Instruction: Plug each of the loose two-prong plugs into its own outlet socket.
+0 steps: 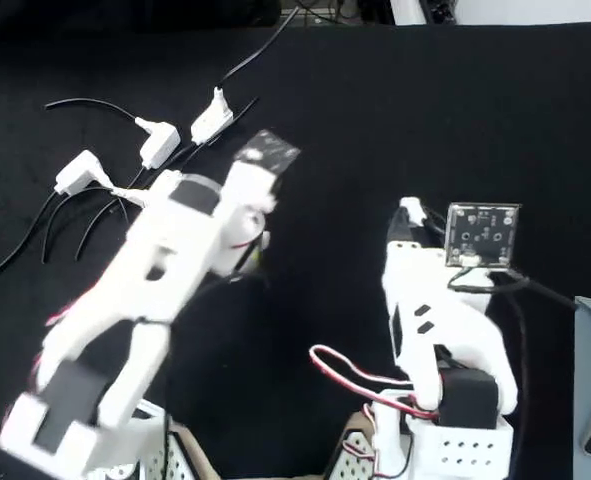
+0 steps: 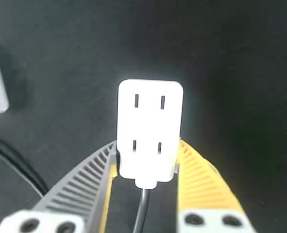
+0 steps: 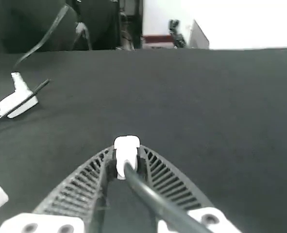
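A matte black cloth covers the table (image 1: 375, 100), soft-looking and slightly napped, so small parts probably drag on it rather than slide. The two white, boxy plastic arms rise from its near edge, the left arm (image 1: 165, 250) stretching toward the cluster of cords and the right arm (image 1: 445, 320) beside it. The left gripper (image 2: 148, 151), one ribbed finger grey and the other yellow, is pinched on the lower sides of a white outlet block (image 2: 150, 131). The block is a smooth, round-cornered rectangle with two pairs of narrow slots (image 2: 136, 101) facing the camera and a dark cord leaving its base. The right gripper (image 3: 127, 159) is clamped on a small white plug (image 3: 127, 148) held above the cloth, its thick black cord trailing back between the fingers; its prongs are hidden. Four loose corded pieces lie well apart from the right arm on the far left of the table, blocky white bodies on thin, curling black cords. These pieces look light, hard and slick, so they may twist in the grip, and the springy cords will likely tug them off line. The flat sides of each body, clear of the prongs, seem the best hold, and thin prongs may bend if they meet the slots askew.
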